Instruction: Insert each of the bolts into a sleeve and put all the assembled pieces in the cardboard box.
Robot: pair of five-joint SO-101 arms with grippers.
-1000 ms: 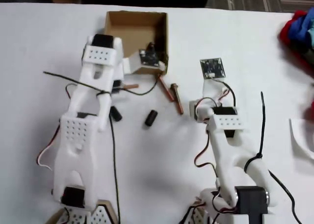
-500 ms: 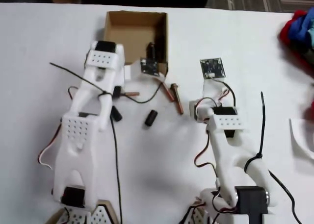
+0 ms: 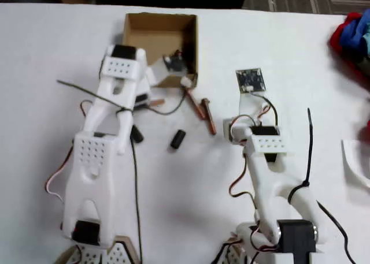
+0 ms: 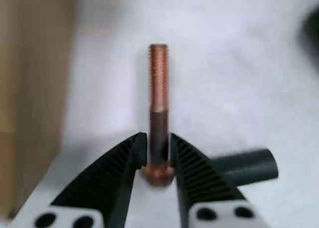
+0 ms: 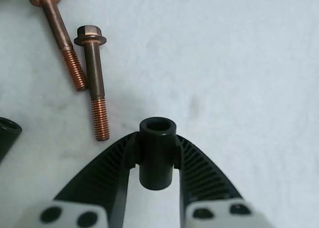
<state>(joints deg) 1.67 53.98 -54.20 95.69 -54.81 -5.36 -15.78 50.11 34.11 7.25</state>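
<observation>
**Copper bolt and black sleeve, one gripped by each arm**

High view. On the white surface (image 3: 300,56), the left arm (image 3: 110,131) ends just beside the open cardboard box (image 3: 193,44). The held bolt (image 3: 155,102) juts sideways from the arm, its long axis roughly parallel to the box's near wall. Two loose bolts (image 3: 208,117) lie side by side on a slant, heads toward the box. Two short cylindrical loose sleeves (image 3: 178,139) lie apart, near them. The right arm (image 3: 266,160) stands beside the bolts.

Left wrist view. The left tool (image 4: 157,138) is narrowed, its ribbed black fingers clamping the held bolt's smooth shank just above the flanged head. The threaded tip points straight away, in line with the tool. One loose sleeve lies on its side behind a finger.

Right wrist view. The right tool (image 5: 156,135) is narrowed on the held sleeve (image 5: 157,158), a smooth black tube in line with the tool, its open bore facing outward. The loose bolts' threaded ends lie nearer the tool than their hexagonal heads.
</observation>
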